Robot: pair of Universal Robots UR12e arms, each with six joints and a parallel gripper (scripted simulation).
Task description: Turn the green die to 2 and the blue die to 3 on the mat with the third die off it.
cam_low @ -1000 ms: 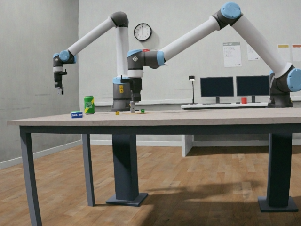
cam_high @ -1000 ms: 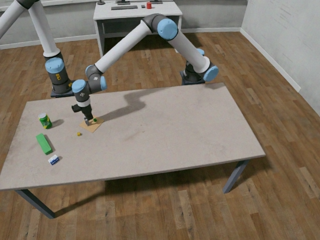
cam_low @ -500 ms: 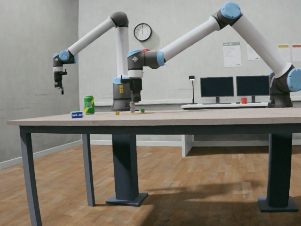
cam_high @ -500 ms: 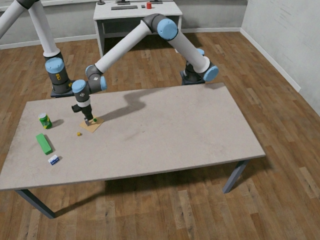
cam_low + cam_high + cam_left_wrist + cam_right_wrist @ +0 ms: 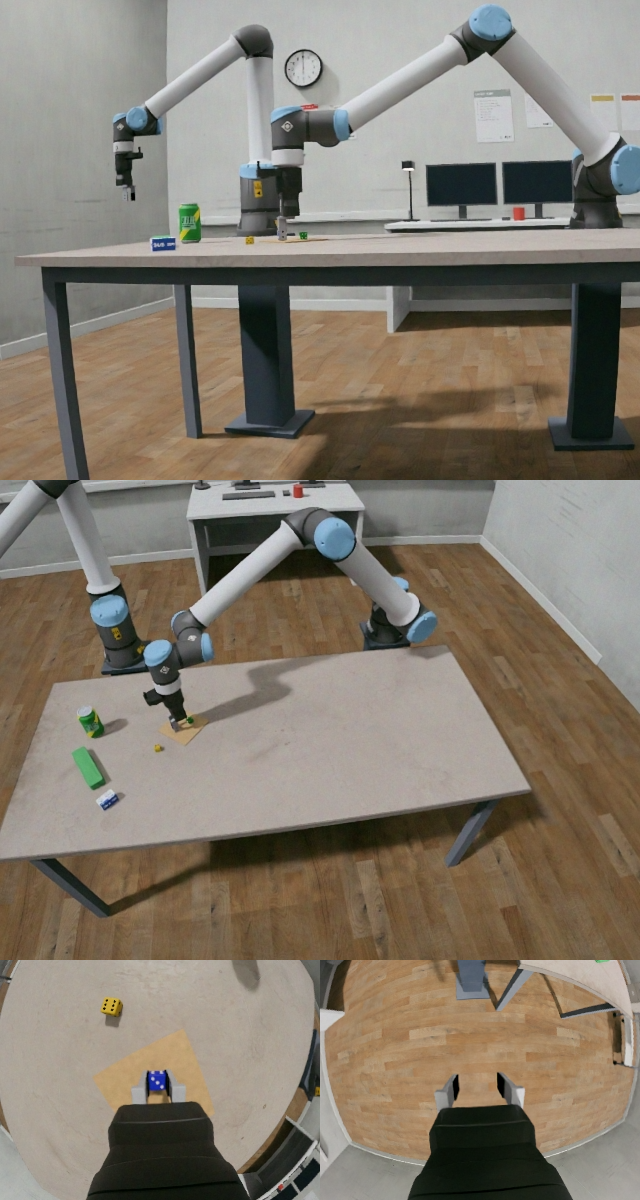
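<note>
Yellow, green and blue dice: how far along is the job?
Done: the yellow die lies off the mat; the green die sits on it, though its top number is unreadable.
In hand: the blue die, three pips up, between the left pincer's fingers.
Left: apparently, releasing blue flat and confirming green's 2.
</note>
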